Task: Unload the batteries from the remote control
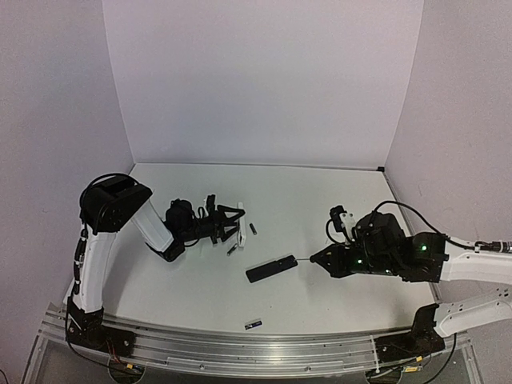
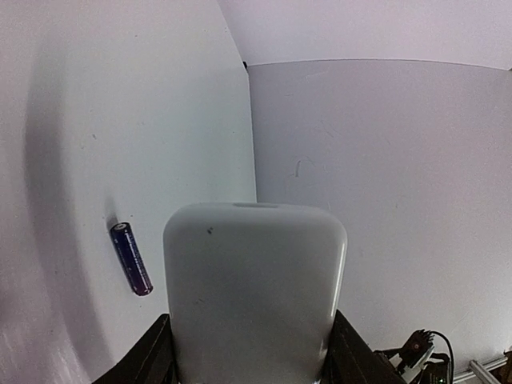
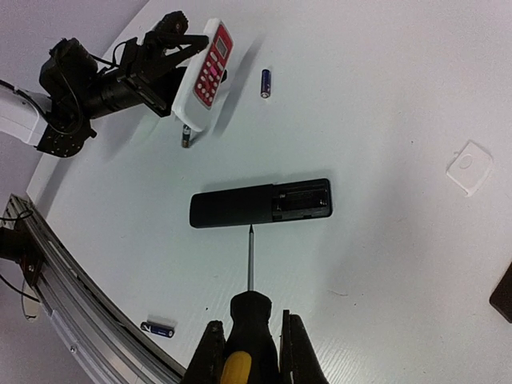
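Batteries [image 1: 253, 324] lie loose on the table [image 1: 336, 200] in three places. Nearest me, one sits close to the front edge, well apart from everything else.

Next out, my right gripper [image 3: 250, 352] is clamped tight on the handle of the screwdriver [image 3: 252, 316]. Its tip stops just short of the black remote [image 3: 232, 208], with the shaft roughly square across that remote's long axis. The open bay [image 3: 301, 200] lies off to one side of the tip, toward one end. It looks empty to me, though I can't be sure.

Farther out, the left gripper [image 1: 232, 224], jaws roughly half spread, grips the white remote [image 3: 206, 68] across its width and holds it tilted above the table. A second cell [image 3: 186, 138] lies just beneath it, and a third cell [image 3: 266, 82] just beyond.

Whether the white remote has any cells inside, I cannot tell. The left arm has it in hand, so I judge the next move is probably that arm's.
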`<state>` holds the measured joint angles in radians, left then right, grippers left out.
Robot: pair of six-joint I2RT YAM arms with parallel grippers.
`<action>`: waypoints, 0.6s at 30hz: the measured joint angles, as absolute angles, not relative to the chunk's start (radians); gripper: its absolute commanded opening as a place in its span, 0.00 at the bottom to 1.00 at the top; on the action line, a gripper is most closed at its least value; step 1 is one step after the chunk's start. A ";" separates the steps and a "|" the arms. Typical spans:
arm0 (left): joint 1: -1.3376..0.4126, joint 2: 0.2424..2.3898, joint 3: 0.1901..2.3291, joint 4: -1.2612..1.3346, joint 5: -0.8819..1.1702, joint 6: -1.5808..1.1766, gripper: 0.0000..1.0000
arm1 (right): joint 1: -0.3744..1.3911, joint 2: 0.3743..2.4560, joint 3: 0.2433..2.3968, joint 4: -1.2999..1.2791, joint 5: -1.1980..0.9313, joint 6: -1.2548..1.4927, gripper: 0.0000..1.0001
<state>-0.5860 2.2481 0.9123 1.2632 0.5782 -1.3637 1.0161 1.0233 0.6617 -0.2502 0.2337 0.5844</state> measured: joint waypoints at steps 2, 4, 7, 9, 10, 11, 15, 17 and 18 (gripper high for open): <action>-0.582 2.260 0.912 1.265 0.587 -1.367 0.00 | 1.016 1.023 0.662 -0.251 0.234 0.582 0.00; -0.581 2.261 0.912 1.266 0.591 -1.366 0.00 | 1.016 1.024 0.663 -0.256 0.234 0.579 0.00; -0.576 2.256 0.912 1.281 0.593 -1.359 0.00 | 1.016 1.026 0.667 -0.262 0.235 0.578 0.00; -0.575 2.251 0.912 1.283 0.594 -1.347 0.00 | 1.016 1.026 0.671 -0.264 0.235 0.576 0.00; -0.575 2.245 0.912 1.283 0.595 -1.338 0.00 | 1.016 1.026 0.673 -0.265 0.236 0.575 0.00; -0.575 2.238 0.912 1.283 0.595 -1.328 0.00 | 1.016 1.026 0.675 -0.265 0.236 0.575 0.00; -0.576 2.161 0.912 1.217 0.585 -1.250 0.00 | 1.016 1.026 0.679 -0.271 0.239 0.575 0.00; -0.581 2.080 0.922 1.088 0.558 -1.175 0.00 | 1.016 1.026 0.679 -0.281 0.240 0.574 0.00; -0.585 2.037 0.937 0.996 0.538 -1.133 0.00 | 1.016 1.026 0.679 -0.286 0.241 0.575 0.00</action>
